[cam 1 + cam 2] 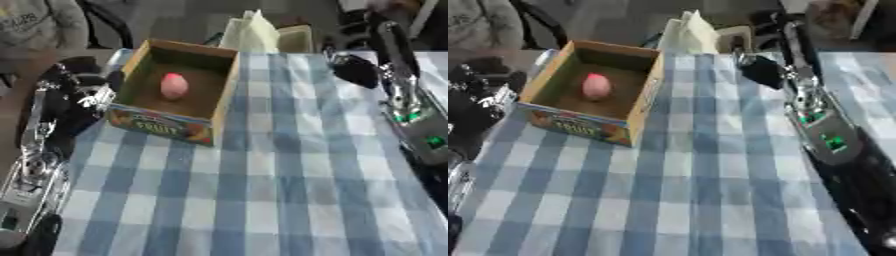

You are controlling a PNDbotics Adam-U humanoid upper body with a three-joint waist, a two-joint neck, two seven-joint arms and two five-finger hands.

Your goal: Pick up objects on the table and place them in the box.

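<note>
Most of the near checked tablecloth (262, 200) lay bare. Farther back, an open cardboard box (179, 90) sat near its left edge, a pink rounded object (173, 85) inside. The left hand (83, 90) blurred beside the box and the right hand (761, 71) at the far edge; I cannot tell either's finger positions.

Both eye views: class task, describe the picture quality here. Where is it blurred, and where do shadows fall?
Left eye view: soft all over; the print on the box front is barely legible, and its inside walls shade the floor around the pink object. Right eye view: equally soft; the right hand is a bright metal wrist with a dark, blurred finger, and the checked cloth is evenly lit, without glare.
</note>
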